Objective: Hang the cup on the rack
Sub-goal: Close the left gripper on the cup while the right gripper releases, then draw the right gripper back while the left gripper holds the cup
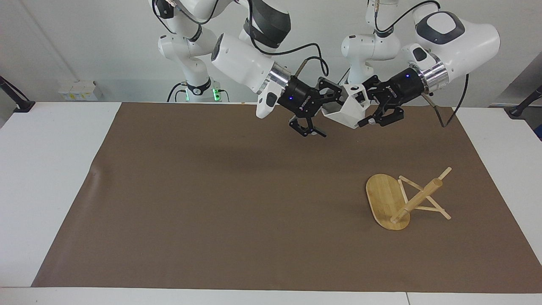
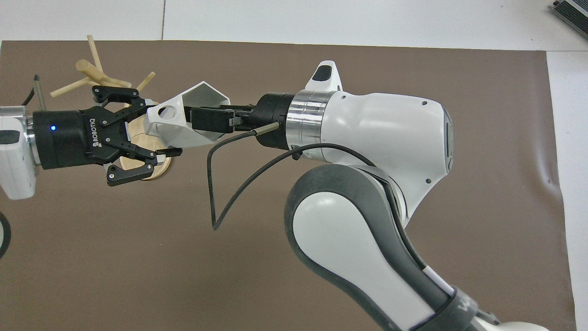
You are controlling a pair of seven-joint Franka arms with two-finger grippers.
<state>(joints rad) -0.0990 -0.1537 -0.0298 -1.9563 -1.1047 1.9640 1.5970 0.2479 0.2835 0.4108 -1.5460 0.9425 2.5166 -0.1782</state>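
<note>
The white faceted cup hangs in the air between both grippers, over the brown mat close to the robots. My left gripper is shut on its handle end, where the round hole shows. My right gripper is open, and its spread fingers straddle the cup's rim end. The bamboo rack stands upright on the mat toward the left arm's end, with its post and pegs rising above its base. In the overhead view the left gripper hides part of its base.
The brown mat covers most of the white table. A black cable loops down from the right wrist over the mat.
</note>
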